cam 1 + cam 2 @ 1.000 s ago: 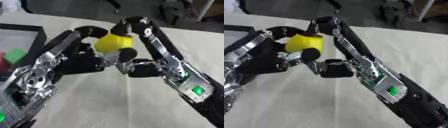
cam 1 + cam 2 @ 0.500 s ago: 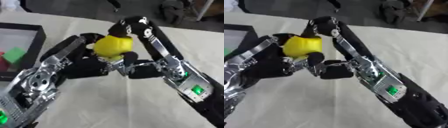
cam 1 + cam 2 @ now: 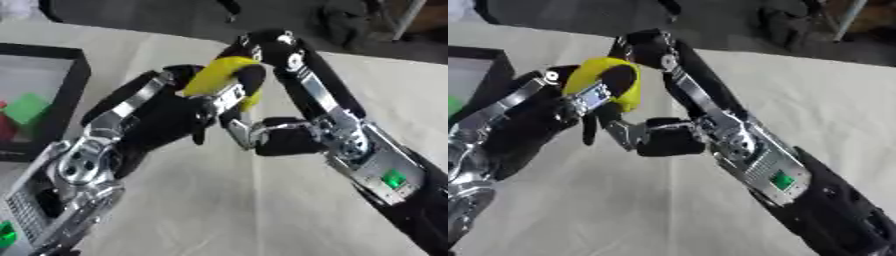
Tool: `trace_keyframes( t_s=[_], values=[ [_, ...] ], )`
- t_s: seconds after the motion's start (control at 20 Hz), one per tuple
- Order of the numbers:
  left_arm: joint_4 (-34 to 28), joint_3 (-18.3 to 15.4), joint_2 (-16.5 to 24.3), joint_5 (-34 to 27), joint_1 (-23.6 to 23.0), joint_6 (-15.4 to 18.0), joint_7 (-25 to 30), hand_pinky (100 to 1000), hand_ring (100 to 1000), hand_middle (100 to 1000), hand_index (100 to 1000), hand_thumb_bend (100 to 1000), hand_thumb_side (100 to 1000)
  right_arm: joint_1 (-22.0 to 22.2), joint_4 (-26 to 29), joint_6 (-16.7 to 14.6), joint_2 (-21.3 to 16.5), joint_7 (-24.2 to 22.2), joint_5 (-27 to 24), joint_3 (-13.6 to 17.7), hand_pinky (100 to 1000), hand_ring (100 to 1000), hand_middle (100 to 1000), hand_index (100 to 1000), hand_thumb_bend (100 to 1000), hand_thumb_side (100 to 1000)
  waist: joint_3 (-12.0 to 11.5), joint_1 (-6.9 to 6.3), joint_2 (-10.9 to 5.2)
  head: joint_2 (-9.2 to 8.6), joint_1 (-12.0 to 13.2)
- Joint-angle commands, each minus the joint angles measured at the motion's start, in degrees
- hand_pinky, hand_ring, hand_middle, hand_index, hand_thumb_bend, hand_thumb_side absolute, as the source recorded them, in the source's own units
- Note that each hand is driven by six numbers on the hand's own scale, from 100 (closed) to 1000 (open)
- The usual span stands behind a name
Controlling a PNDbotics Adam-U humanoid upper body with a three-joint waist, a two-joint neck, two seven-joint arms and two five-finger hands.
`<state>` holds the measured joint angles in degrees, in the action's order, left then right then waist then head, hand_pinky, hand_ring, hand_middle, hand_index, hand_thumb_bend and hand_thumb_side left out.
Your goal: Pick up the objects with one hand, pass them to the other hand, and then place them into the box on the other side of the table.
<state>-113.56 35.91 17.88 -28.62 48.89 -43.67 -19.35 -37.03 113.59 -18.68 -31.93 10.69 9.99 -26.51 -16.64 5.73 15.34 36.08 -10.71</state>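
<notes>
Handover is what I judge I'm in the middle of, with the yellow object point(image 3: 598, 80) held up over the table point(image 3: 262, 200) between both hands. My left hand point(image 3: 188, 107) has its fingers curled round it — one dark finger crosses its front face in the right eye view — so the left hand has it gripped. My right hand point(image 3: 671, 135) is right against it from the other side: its long fingers run up behind the yellow object and its thumb points back toward the left palm lower down, fingers bent in a C, closed on the yellow object. The object's longer side runs slantwise, upper right to lower left, and most of its bulk sits on the left hand's side. The box point(image 3: 66, 85) with black walls lies at the left edge of the table, a green block point(image 3: 26, 107) and something red inside it. So the box is on the same side as my left hand — the coming move, as I read it, is for the right hand to back clear and the left arm to swing left toward the box.
</notes>
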Motion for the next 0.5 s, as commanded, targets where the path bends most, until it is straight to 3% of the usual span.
trace_keyframes(
  t_s=[0.05, 0.3, 0.5],
  values=[
    [-1.0, -0.5, -0.4, -1.0, 1.1, -6.3, -8.3, 987, 249, 659, 600, 200, 396, -0.5, 1.0, 0.1, -0.3, -0.4, 0.0, 0.2, 683, 598, 463, 519, 100, 100, 0.1, -0.24, -0.75, -0.69, 0.1],
    [-1.0, -0.4, -0.5, -3.0, 1.1, -5.7, -9.8, 959, 202, 578, 417, 163, 212, -0.4, 1.0, 0.3, -0.6, -1.3, 0.8, 0.8, 714, 626, 500, 561, 100, 100, 0.2, -0.27, -0.83, -0.61, -0.1],
    [-1.0, -0.6, -0.4, -4.8, 0.9, -5.3, -11.6, 939, 163, 524, 330, 184, 119, -0.6, 1.0, 1.4, -1.3, -1.8, 3.6, 2.0, 739, 672, 551, 625, 100, 100, 0.2, -0.31, -0.92, -0.69, -0.2]
  ],
)
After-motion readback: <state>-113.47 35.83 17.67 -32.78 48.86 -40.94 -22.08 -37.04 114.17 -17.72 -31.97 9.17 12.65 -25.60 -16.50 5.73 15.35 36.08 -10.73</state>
